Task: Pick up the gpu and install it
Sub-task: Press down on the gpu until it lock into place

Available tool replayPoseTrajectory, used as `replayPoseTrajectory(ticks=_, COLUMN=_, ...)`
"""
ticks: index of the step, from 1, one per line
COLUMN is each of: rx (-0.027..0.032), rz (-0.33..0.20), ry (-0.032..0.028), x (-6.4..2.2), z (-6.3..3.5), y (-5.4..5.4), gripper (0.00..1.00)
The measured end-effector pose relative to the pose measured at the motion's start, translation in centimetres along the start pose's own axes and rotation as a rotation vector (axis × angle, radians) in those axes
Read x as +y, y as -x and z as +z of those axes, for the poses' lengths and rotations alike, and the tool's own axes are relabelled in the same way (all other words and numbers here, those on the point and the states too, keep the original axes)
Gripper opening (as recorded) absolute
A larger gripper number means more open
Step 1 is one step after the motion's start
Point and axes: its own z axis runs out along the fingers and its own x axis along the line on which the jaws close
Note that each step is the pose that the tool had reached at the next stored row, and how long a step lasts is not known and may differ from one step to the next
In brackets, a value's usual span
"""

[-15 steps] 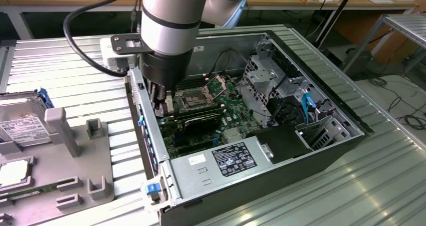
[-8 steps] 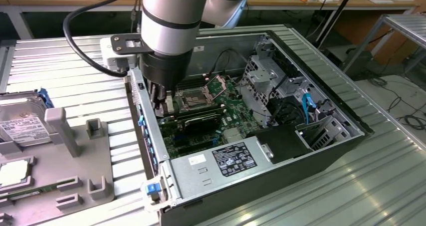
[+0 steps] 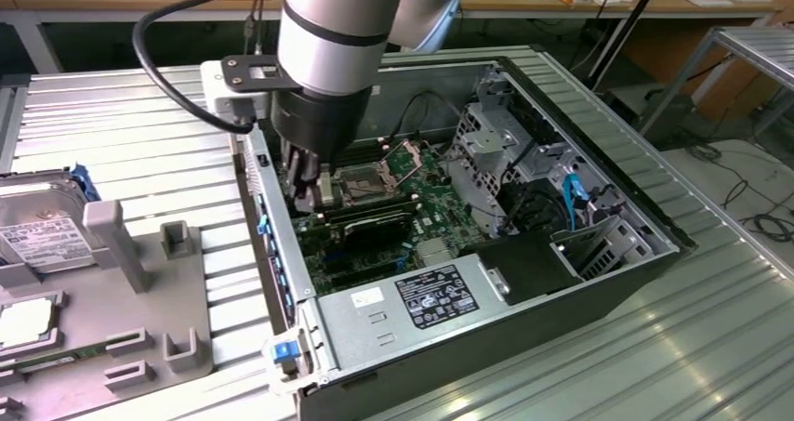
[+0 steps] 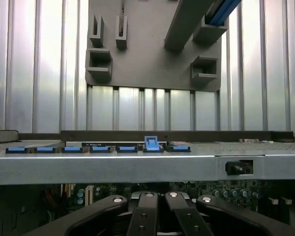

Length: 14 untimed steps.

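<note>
Now my gripper (image 4: 160, 216) is closed, down inside the pc case (image 3: 546, 96) over the mobo (image 3: 429, 207); gpu (image 3: 366, 224) looks seated already, so install prob nearly done.

The exterior view looks down at an angle from above and fairly near onto the open computer case (image 3: 496, 217), with the ribbed metal desk (image 3: 137, 142) around it. The wrist view looks down from above that case, close to its rear wall (image 4: 147, 164), with the grey holder tray (image 4: 147, 59) beyond the wall. Both views share the wall, desk and tray (image 3: 112, 282).
</note>
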Motion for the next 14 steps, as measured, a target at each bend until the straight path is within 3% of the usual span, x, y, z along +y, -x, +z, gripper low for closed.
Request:
replayPoseTrajectory(ticks=7, rx=-0.0042, rz=-0.001, ry=-0.0022, x=-3.32, z=-0.38, y=0.0, gripper=0.11)
replayPoseTrajectory(ticks=14, rx=-0.0063, rz=-0.001, ry=-0.0118, x=-6.23, z=-0.69, y=0.1, gripper=0.11)
